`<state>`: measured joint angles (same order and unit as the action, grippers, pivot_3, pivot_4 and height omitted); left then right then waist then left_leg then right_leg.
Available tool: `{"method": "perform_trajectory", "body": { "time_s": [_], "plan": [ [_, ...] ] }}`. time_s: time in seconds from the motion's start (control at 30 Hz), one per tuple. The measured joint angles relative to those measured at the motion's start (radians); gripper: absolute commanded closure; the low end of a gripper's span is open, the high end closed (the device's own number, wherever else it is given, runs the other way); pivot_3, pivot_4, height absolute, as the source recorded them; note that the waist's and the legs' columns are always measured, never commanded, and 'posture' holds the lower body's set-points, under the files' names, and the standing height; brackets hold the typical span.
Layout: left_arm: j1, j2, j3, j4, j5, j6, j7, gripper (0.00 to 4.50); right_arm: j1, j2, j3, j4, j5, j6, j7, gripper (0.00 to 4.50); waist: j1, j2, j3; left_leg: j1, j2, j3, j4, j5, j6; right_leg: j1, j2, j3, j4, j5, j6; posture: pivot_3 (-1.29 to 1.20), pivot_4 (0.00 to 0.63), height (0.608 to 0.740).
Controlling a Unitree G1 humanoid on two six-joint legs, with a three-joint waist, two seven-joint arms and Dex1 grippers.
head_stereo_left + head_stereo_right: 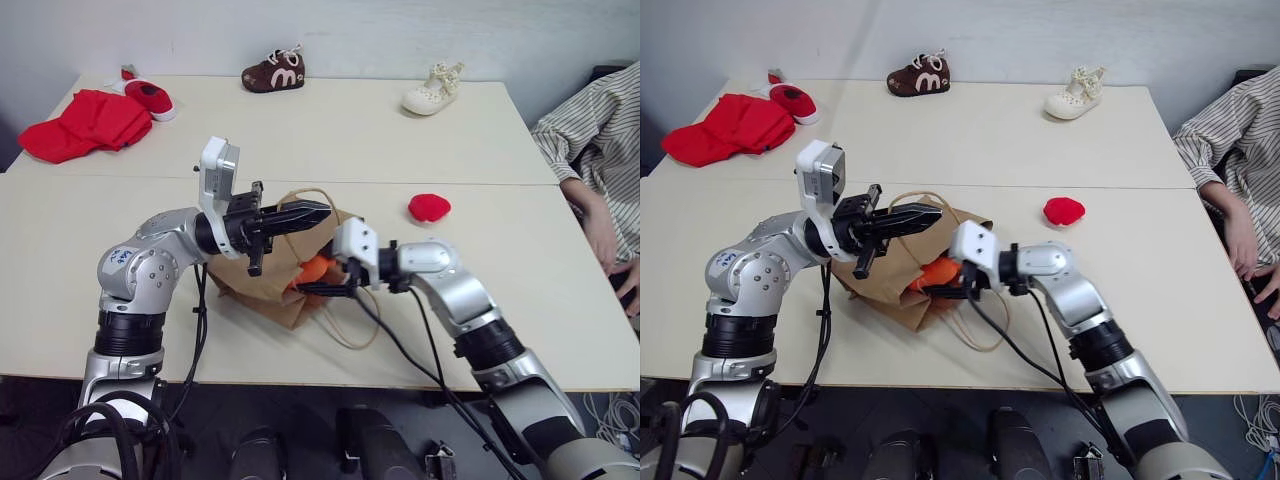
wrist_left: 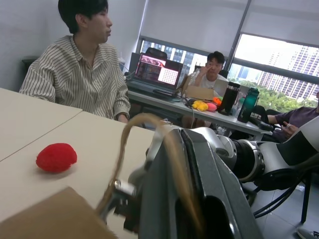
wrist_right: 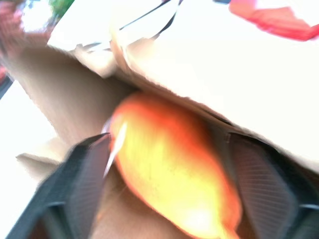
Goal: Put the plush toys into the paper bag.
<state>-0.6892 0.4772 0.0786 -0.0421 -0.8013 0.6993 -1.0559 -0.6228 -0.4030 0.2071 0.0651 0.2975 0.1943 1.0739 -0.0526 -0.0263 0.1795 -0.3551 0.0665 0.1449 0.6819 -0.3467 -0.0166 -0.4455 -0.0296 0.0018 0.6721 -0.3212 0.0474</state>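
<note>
Plush toys, two pieces. Orange toy [image 1: 314, 268]: fuzzy, bright, lying in the mouth of the paper bag [image 1: 262, 268], between the two black fingers of the right claw [image 1: 322, 281]. Right claw: fingers spread to either side of the toy in the right wrist view, gripping not evident; whether they touch it cannot be told. Red toy [image 1: 429, 207]: small, round, lying alone on the desk [image 1: 500, 280], well apart from the bag, on the robot's right.

Paper bag: brown kraft, lying on its side near the desk's front edge, mouth turned toward the right arm. One cord handle [image 1: 306, 194] is raised off the bag and pinched in the left claw [image 1: 318, 211], fingers pressed together on it. A second cord loop [image 1: 352, 322] trails on the desk in front of the bag.

Other items, far side of the desk: red cloth [image 1: 78, 125] at the left corner with a red shoe [image 1: 150, 98] just beside it; brown shoe [image 1: 274, 71] at centre; cream shoe [image 1: 433, 90] to the right.

Person in a striped shirt [image 1: 592, 125] seated at the desk's right end, hand [image 1: 604, 235] resting near the edge.
</note>
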Motion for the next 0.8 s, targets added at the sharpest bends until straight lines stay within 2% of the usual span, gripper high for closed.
{"method": "perform_trajectory", "body": {
  "time_s": [0.1,0.23,0.27,0.43,0.57,0.67,0.8],
  "plan": [
    [0.002,0.004,0.002,0.0,0.0,-0.002,0.002,4.5,0.065,-0.066,-0.075,-0.05,0.071,0.006,0.05,0.26,0.0,0.0,0.0,0.0,0.0,0.0,0.0,0.0,0.0,0.0,0.0,0.0,-0.001,0.0,0.0,0.0,0.15,0.74],
    [0.008,0.006,0.001,-0.003,0.003,-0.01,0.006,4.5,0.223,-0.173,-0.232,-0.168,0.181,0.069,0.057,0.26,0.006,0.0,0.0,0.0,0.0,0.0,-0.001,0.0,0.0,0.0,0.0,0.0,-0.001,0.0,0.0,0.0,0.15,0.74],
    [0.012,0.008,0.001,-0.011,0.003,-0.011,0.007,4.5,0.292,-0.194,-0.294,-0.203,0.199,0.065,0.046,0.12,0.012,0.0,0.0,0.0,0.0,0.0,-0.001,0.0,0.0,0.001,0.001,0.0,-0.002,0.0,0.0,0.0,0.15,0.74],
    [0.036,0.024,0.031,-0.033,0.001,-0.013,0.023,4.5,0.635,-0.22,-0.524,-0.236,0.16,-0.043,-0.046,0.12,0.025,0.0,0.0,0.001,-0.001,0.0,-0.001,-0.001,0.0,0.002,0.002,0.002,-0.004,0.001,0.001,0.0,0.15,0.74],
    [0.045,0.028,0.048,-0.045,-0.001,-0.013,0.04,4.5,0.812,-0.196,-0.676,-0.176,0.054,-0.181,-0.184,0.12,0.025,0.0,0.0,0.002,-0.001,0.001,-0.001,0.0,0.0,0.004,0.002,0.003,-0.004,0.001,0.002,0.0,0.15,0.74],
    [0.049,0.028,0.064,-0.047,-0.001,-0.013,0.056,4.5,0.825,-0.196,-0.693,-0.145,-0.002,-0.207,-0.257,0.12,0.01,0.0,0.0,0.004,0.0,0.003,-0.001,0.0,0.0,0.004,0.003,0.005,-0.003,0.002,0.002,0.0,0.15,0.74],
    [0.046,0.01,0.06,-0.056,-0.001,-0.012,0.074,4.5,0.663,-0.232,-0.619,-0.122,-0.036,-0.169,-0.293,0.12,-0.005,0.002,0.001,0.005,0.0,0.003,0.0,0.0,-0.002,0.004,0.004,0.006,0.0,0.002,0.002,0.0,0.15,0.74]
  ]
}}
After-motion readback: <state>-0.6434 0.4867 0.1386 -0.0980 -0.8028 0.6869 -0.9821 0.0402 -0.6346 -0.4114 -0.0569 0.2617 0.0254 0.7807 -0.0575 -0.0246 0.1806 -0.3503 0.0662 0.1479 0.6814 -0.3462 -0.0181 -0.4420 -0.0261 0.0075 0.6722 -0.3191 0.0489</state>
